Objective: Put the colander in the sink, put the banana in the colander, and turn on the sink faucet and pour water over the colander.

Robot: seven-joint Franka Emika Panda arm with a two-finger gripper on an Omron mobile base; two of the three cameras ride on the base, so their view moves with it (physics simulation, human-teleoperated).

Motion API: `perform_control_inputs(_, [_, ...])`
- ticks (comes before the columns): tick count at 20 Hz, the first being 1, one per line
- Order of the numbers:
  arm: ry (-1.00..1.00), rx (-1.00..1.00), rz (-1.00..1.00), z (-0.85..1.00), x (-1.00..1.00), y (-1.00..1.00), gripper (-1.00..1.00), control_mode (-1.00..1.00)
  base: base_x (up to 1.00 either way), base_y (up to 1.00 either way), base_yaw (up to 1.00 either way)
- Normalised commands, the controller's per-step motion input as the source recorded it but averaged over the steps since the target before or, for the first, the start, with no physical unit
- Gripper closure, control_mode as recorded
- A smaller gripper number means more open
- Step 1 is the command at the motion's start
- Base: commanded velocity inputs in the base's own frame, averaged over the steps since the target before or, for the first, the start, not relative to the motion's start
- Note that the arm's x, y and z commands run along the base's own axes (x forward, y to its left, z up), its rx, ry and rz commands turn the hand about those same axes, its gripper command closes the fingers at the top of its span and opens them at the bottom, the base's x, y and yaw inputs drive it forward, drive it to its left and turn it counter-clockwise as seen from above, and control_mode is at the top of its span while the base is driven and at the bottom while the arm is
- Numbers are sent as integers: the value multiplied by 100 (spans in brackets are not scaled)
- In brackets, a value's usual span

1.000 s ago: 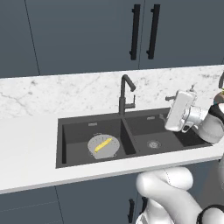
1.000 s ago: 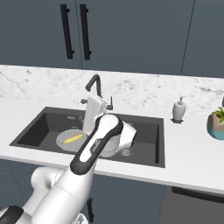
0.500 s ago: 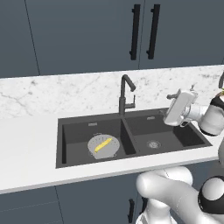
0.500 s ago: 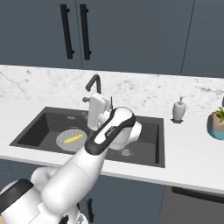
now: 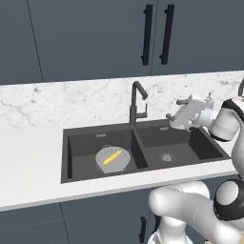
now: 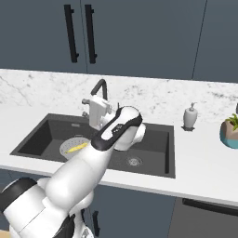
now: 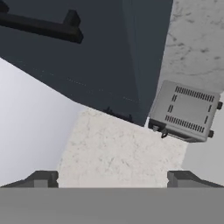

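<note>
The light-grey colander (image 5: 106, 164) (image 6: 68, 145) sits in the left basin of the dark sink (image 5: 139, 148) (image 6: 160, 139), with the yellow banana (image 5: 112, 157) (image 6: 76, 148) lying inside it. The dark faucet (image 5: 136, 102) (image 6: 99, 88) stands behind the centre divider, its spout hooked forward. My gripper (image 5: 174, 108) (image 6: 85, 107) (image 7: 111, 179) hangs open above the right basin, a short way right of the faucet, its fingers pointing toward it and holding nothing. No water shows at the spout.
A white soap dispenser (image 6: 189, 116) and a potted plant (image 6: 230, 132) stand on the counter right of the sink. The hand view looks sideways along the marble counter (image 7: 113, 153) at a grey toaster-like appliance (image 7: 185, 112) and a cabinet handle (image 7: 41, 26).
The hand has moved a little left over the right basin, closer to the faucet, with its jaws still wide. Colander and banana have not moved.
</note>
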Motion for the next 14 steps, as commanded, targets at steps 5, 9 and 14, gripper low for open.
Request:
perform_control_inputs(5, [0,0,0,35,7,3,-100,-100,0,0,0])
perform_control_inputs(9, [0,0,0,3,24,0,-100,-100,0,0,0])
perform_control_inputs(14, [0,-4,0,-2,36,0,-100,-100,0,0,0])
